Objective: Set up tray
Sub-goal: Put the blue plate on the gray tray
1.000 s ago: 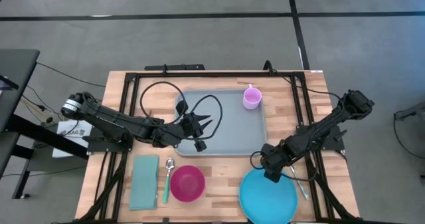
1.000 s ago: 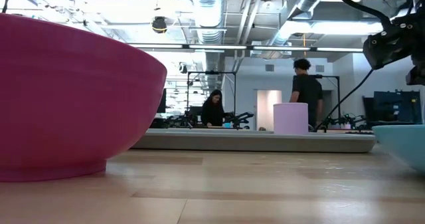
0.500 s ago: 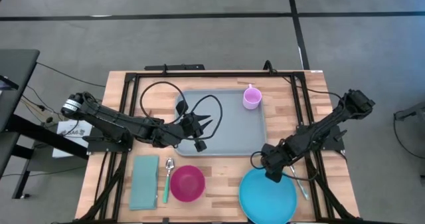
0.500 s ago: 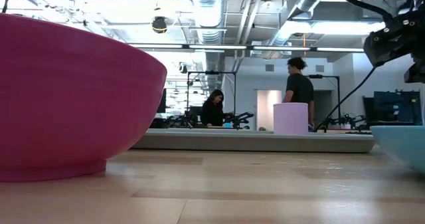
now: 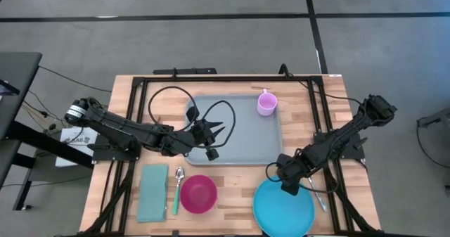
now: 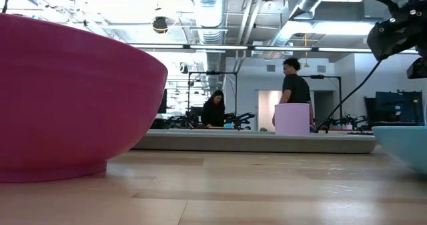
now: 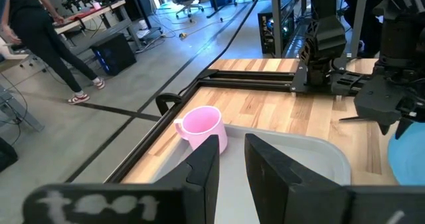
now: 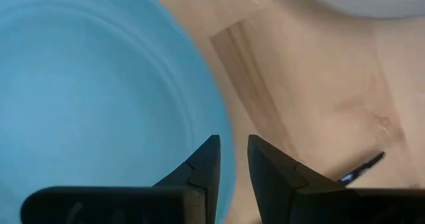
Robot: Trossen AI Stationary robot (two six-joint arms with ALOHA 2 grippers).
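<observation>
The grey-blue tray lies flat at the table's middle, with a pink cup standing in its far right corner; the cup also shows in the left wrist view. My left gripper hovers over the tray's left half, open and empty. The round blue plate lies on the table near the front right. My right gripper is open above the plate's far rim. In the right wrist view one finger stands over the plate and the other over bare wood, touching nothing.
A magenta bowl, a spoon and a folded teal napkin lie at the front left. A utensil lies right of the plate. Black frame rails run along the table's sides. People stand in the room behind.
My right gripper has barely moved, over the blue plate's far rim. My left arm and the things on the table have kept still.
</observation>
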